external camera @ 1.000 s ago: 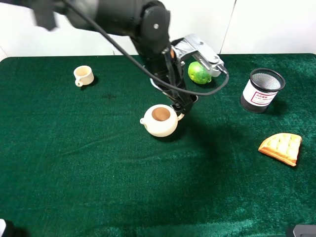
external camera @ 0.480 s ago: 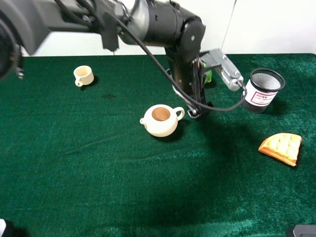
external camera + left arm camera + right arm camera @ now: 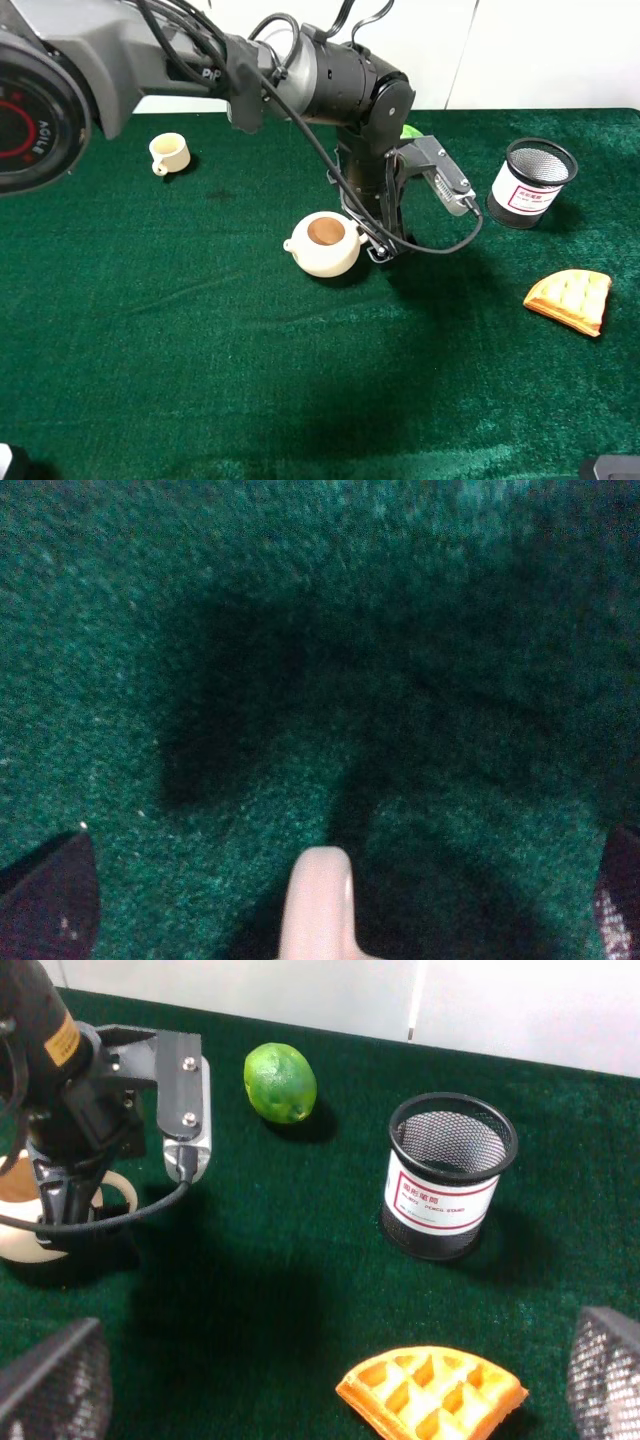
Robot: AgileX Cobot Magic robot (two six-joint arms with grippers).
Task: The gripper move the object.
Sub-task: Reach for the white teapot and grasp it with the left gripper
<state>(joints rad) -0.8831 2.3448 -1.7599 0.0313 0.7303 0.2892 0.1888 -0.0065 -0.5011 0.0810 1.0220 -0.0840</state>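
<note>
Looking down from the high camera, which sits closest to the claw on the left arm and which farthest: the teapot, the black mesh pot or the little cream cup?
From the left gripper:
1. Teapot, right beside it, just to its left.
2. Black mesh pot, off to the right, further back.
3. Little cream cup, far left, at the back.

Green felt cloth (image 3: 420, 590) is seen across most of the frame, slightly blurred, with a dark shadow cast on it. The cream loop handle of the teapot (image 3: 318, 905) is seen between the dark fingertips (image 3: 50, 895) of the left gripper (image 3: 335, 895). The jaws are spread wide and the handle is touched by neither.
</note>
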